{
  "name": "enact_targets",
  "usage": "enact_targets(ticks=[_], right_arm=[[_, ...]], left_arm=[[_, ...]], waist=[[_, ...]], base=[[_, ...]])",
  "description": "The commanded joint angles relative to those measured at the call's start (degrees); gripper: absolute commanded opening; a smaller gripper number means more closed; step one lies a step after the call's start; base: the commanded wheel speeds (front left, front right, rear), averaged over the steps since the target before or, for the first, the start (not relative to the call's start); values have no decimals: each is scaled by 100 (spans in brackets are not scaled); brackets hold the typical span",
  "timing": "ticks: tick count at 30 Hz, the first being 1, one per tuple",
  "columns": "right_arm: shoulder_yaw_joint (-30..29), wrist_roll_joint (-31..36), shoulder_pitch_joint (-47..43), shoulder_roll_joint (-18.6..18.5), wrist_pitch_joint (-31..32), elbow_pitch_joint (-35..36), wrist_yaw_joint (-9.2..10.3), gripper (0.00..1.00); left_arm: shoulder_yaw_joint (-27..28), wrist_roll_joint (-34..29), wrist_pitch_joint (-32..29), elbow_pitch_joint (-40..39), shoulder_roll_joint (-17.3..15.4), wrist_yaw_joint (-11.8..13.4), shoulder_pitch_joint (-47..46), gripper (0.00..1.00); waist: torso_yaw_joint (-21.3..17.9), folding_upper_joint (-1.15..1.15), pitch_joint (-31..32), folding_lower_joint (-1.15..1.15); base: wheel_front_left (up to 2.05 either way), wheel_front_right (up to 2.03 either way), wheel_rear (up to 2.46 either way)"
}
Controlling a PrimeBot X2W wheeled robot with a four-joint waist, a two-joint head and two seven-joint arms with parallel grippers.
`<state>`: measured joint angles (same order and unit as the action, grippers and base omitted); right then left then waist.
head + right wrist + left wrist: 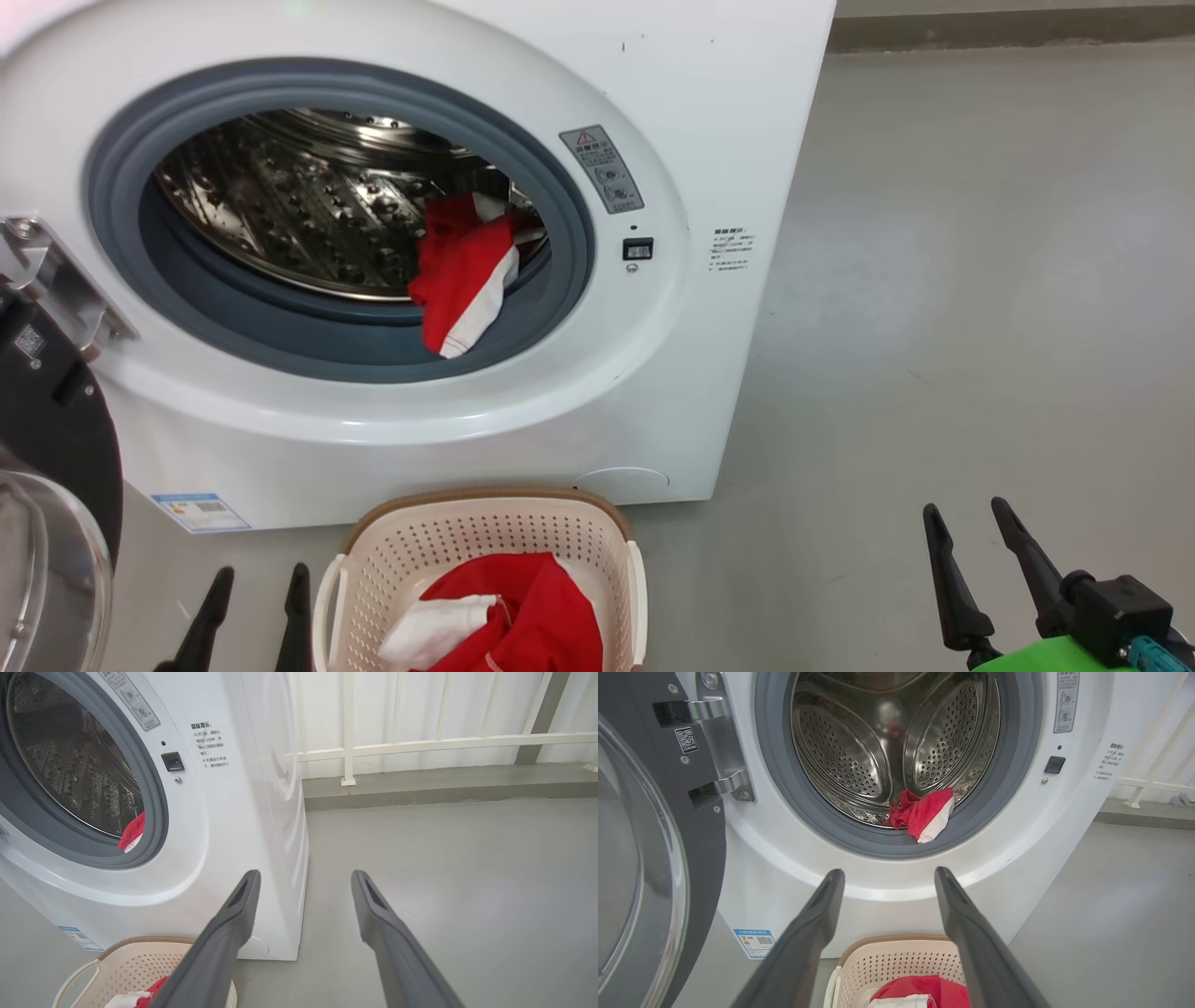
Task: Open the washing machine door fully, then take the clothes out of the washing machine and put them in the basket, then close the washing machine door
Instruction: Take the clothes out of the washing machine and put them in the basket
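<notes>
Left gripper (263,569) – two long dark fingers spread wide, nothing between them; sits low at the left of the head view, just beside the basket's left handle, and points toward the washer opening in its own wrist view. Right gripper (964,509) – likewise open and empty, well apart to the right over bare grey floor (980,280), aimed past the machine's right front corner in its wrist view. Basket (485,495): cream perforated plastic, brown rim, white side handles, standing on the floor just in front of the washing machine (709,140), below the round opening. Red garment (532,607) with a white part, bunched inside the basket. Second red garment (462,271) with a white panel, at the lower right of the steel drum (299,205), its end draped over the drum lip onto the grey rubber gasket (308,336). Door (56,429): glossy black with a clear glass bowl, standing open at the left on its metal hinge (56,280). Blue label (201,511) at the machine's lower left corner; grey warning sticker (602,168) to the right of the opening. White railing (420,744) beyond the machine in the right wrist view.
</notes>
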<state>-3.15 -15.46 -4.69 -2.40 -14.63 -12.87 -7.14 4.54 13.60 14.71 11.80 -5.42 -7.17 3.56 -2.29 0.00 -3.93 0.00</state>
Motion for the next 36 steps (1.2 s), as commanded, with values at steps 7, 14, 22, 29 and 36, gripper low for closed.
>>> enact_targets(ticks=[7, 14, 22, 29, 36], right_arm=[[15, 91, -36, -112, -37, 197, -35, 100], [-14, 98, -24, -105, -37, 209, -35, 100], [-29, 101, 51, -89, -37, 244, -35, 100], [3, 88, 276, -63, -37, 292, -35, 100], [86, -71, 643, -50, -37, 329, -35, 100]], left_arm=[[346, -73, 29, -430, 46, -32, 212, 100], [386, -85, 29, -487, 96, -32, 247, 100], [206, -89, 29, -431, 84, -32, 66, 100], [-175, 21, 29, -82, -177, -32, -671, 100], [-667, 392, 29, 829, -606, -32, -2245, 100]], waist=[[-15, 0, 1, 0], [-25, 0, -9, 0], [-36, 0, -129, 0], [-92, 0, -536, 0], [-205, 0, -1120, 0]], base=[[0, 0, 0], [0, 0, 0], [0, 0, 0], [0, 0, 0], [0, 0, 0]])
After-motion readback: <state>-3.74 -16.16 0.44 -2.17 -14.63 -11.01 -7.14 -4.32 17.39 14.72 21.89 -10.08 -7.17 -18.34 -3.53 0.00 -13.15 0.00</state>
